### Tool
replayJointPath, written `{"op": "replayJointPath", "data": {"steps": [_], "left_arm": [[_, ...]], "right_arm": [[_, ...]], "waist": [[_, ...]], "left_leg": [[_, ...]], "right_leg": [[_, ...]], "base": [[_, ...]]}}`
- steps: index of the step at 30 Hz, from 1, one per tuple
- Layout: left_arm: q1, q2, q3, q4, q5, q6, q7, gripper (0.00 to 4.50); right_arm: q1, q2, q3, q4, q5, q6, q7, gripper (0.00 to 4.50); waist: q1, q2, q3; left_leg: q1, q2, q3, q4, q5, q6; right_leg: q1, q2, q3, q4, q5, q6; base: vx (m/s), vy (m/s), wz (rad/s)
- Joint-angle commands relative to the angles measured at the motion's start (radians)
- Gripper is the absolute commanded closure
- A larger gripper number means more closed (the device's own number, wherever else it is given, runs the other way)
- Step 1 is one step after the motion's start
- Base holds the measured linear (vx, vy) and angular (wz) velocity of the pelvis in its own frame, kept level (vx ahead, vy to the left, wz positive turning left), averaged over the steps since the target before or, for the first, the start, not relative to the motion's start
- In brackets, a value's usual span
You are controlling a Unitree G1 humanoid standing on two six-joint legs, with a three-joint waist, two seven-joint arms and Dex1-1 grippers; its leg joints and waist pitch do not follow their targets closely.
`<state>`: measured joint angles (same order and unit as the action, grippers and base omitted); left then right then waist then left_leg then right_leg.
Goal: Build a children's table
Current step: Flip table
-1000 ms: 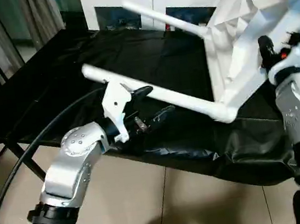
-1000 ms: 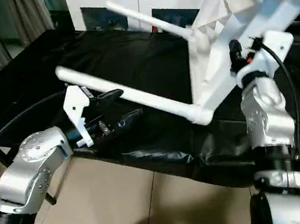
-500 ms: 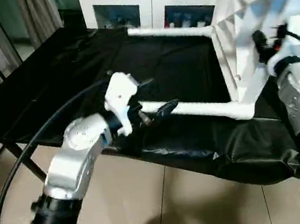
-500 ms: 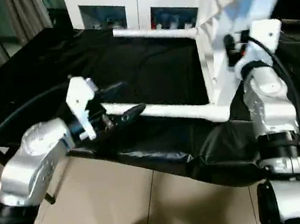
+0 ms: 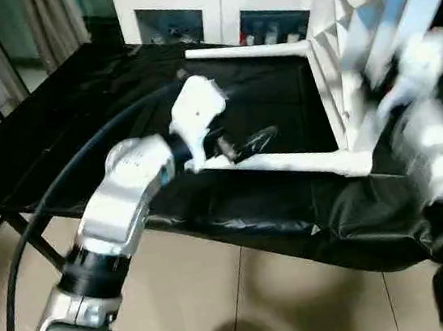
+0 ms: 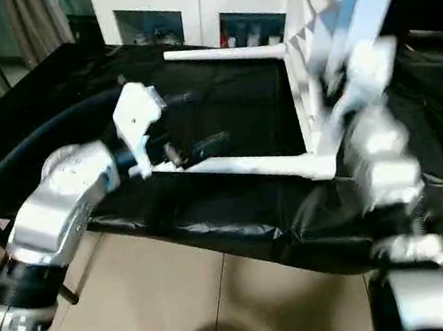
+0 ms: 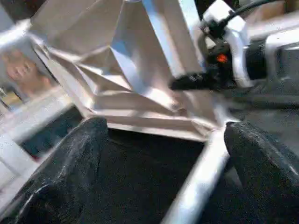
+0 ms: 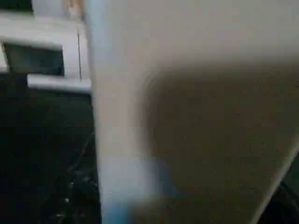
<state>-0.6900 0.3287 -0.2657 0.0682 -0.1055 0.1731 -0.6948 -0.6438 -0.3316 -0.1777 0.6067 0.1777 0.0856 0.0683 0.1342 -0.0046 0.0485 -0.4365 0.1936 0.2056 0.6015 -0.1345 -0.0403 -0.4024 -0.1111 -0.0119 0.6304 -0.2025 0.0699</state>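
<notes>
The children's table stands on its edge on the black cloth, its ribbed underside facing my left arm. Two white legs stick out sideways from it: a near leg low over the cloth and a far leg behind. My left gripper is open at the near leg's free end; the left wrist view has the leg running between the spread black fingers without touching them. My right gripper is against the table top's edge, and its arm is blurred.
A black cloth covers the workbench, whose front edge runs across the picture above a tiled floor. A white cabinet with glass doors stands behind. A thick black cable loops beside my left arm.
The table top has swung more upright, so both legs now lie nearly level. My left gripper has risen and moved right to straddle the near leg. The right arm is moving.
</notes>
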Motion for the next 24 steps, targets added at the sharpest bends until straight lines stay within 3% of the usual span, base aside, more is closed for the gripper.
{"op": "replayJointPath", "data": {"steps": [1, 14, 15, 16, 17, 19, 24], "left_arm": [[-0.041, 0.011, -0.03, 0.014, 0.1, -0.122, 0.045, 0.0], [-0.091, 0.017, -0.018, 0.034, 0.306, -0.491, 0.247, 0.0], [-0.109, 0.032, -0.007, 0.049, 0.404, -0.536, 0.364, 0.0], [-0.121, 0.036, 0.004, 0.064, 0.437, -0.543, 0.416, 0.0], [-0.136, 0.036, 0.014, 0.086, 0.456, -0.542, 0.453, 0.0], [-0.164, 0.04, 0.025, 0.122, 0.482, -0.532, 0.501, 0.0], [-0.253, 0.061, 0.053, 0.215, 0.568, -0.522, 0.644, 0.0]], "right_arm": [[0.003, 0.008, 0.002, 0.032, -0.021, -0.036, -0.029, 1.25], [-0.031, 0.043, 0.004, 0.217, -0.038, -0.126, 0.0, 1.25], [-0.051, 0.045, -0.002, 0.259, -0.037, -0.141, 0.0, 1.25], [-0.057, 0.046, -0.004, 0.269, -0.036, -0.146, 0.002, 1.25], [-0.063, 0.047, -0.006, 0.279, -0.036, -0.153, 0.004, 1.52], [-0.071, 0.048, -0.007, 0.292, -0.037, -0.162, 0.008, 1.62], [-0.086, 0.048, -0.008, 0.319, -0.042, -0.185, 0.014, 2.04]], "waist": [[-0.003, -0.009, -0.083], [-0.001, -0.008, -0.081], [-0.004, -0.013, -0.082], [-0.005, -0.018, -0.08], [-0.003, -0.011, -0.081], [-0.006, -0.014, -0.08], [-0.009, -0.017, -0.082]], "left_leg": [[0.047, 0.016, -0.014, -0.066, -0.212, -0.034], [0.049, 0.021, -0.015, -0.067, -0.256, -0.03], [0.048, 0.022, -0.015, -0.067, -0.258, -0.029], [0.046, 0.022, -0.015, -0.068, -0.263, -0.025], [0.052, 0.022, -0.015, -0.066, -0.271, -0.028], [0.049, 0.02, -0.016, -0.067, -0.269, -0.029], [0.046, 0.017, -0.015, -0.062, -0.225, -0.011]], "right_leg": [[0.029, -0.011, 0.001, -0.063, -0.043, -0.166], [0.025, -0.014, 0.0, -0.063, -0.075, -0.19], [0.026, -0.014, -0.001, -0.062, -0.075, -0.189], [0.026, -0.013, -0.001, -0.065, -0.084, -0.184], [0.023, -0.015, -0.001, -0.064, -0.103, -0.177], [0.024, -0.014, -0.001, -0.065, -0.112, -0.179], [0.025, -0.012, -0.002, -0.06, -0.064, -0.192]], "base": [[0.0, 0.0, 0.0], [0.0, 0.0, 0.0], [0.0, 0.0, 0.0], [0.0, 0.0, 0.0], [0.0, 0.0, 0.0], [0.0, 0.0, 0.0], [0.0, 0.0, 0.0]]}}
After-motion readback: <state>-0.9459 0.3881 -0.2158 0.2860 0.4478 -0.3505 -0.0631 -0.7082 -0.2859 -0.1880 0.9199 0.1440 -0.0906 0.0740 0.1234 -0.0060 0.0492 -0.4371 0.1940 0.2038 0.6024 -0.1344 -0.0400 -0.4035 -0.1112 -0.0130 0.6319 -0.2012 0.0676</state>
